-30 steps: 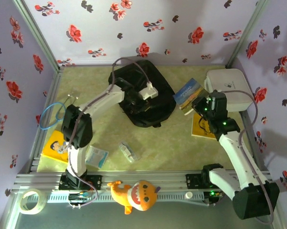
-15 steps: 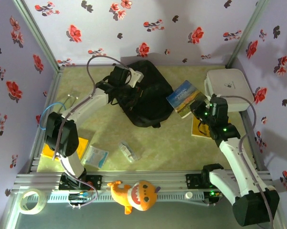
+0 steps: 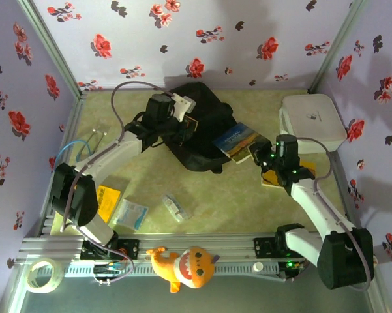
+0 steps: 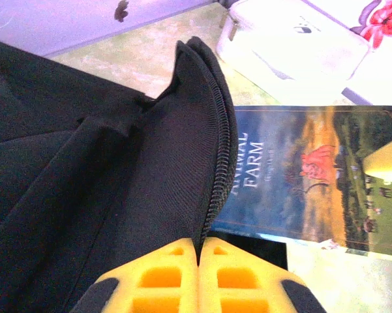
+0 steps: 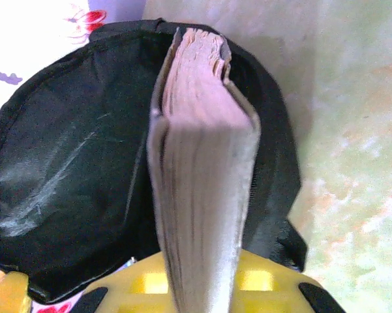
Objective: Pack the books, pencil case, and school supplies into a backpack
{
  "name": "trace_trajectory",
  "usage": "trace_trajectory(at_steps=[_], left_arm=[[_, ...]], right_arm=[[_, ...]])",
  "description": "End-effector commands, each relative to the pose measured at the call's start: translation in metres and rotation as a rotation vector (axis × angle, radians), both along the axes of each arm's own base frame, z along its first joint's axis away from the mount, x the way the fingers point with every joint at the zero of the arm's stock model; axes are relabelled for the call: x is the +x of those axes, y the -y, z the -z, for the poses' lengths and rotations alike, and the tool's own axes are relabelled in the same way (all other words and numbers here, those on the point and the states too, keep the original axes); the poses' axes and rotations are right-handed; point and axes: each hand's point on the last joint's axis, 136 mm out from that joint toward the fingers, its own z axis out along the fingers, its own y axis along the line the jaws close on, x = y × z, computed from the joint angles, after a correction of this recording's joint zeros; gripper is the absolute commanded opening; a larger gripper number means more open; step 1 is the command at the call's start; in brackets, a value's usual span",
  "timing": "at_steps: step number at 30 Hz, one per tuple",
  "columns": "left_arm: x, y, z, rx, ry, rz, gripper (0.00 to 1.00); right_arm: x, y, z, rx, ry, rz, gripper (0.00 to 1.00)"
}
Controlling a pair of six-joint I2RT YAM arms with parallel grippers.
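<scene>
Left wrist view. The book [image 4: 300, 182] has the cover title "ANIMAL FARM" in white capitals, running sideways in the frame. A smaller line beside the title is too fine to read. The white box [image 4: 293, 39] carries a small dark mark, illegible.

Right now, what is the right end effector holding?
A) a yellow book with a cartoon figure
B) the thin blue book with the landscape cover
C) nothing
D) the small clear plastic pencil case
B: the right end effector is clamped on the thin blue book with the landscape cover, which points into the open mouth of the large black fabric backpack.
</scene>
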Motion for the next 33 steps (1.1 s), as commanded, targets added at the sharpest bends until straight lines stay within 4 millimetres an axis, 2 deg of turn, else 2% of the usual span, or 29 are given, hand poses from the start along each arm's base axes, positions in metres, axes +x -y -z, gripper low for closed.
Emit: trace_trajectory(at_steps=[1, 7, 12, 15, 19, 26, 33], left_arm=[[-0.008, 0.01, -0.057, -0.11, 0.176, 0.08, 0.0], [-0.008, 0.011, -0.061, -0.117, 0.191, 0.086, 0.0], [-0.009, 0.012, -0.061, -0.123, 0.191, 0.092, 0.0], [-0.013, 0.012, -0.061, -0.125, 0.185, 0.102, 0.0], [-0.015, 0.01, -0.06, -0.127, 0.179, 0.099, 0.0], [-0.019, 0.007, -0.062, -0.141, 0.166, 0.089, 0.0], [-0.018, 0.008, -0.065, -0.153, 0.166, 0.085, 0.0]], right_arm=[[0.015, -0.024, -0.04, 0.128, 0.126, -0.058, 0.08], [0.023, -0.054, -0.045, 0.208, 0.116, -0.122, 0.09], [0.029, -0.062, -0.039, 0.202, 0.105, -0.125, 0.09], [0.04, -0.067, -0.048, 0.226, 0.139, -0.128, 0.09], [0.058, -0.088, -0.06, 0.298, 0.179, -0.161, 0.09], [0.083, -0.123, -0.048, 0.334, 0.188, -0.173, 0.09], [0.106, -0.141, -0.026, 0.327, 0.196, -0.156, 0.1]])
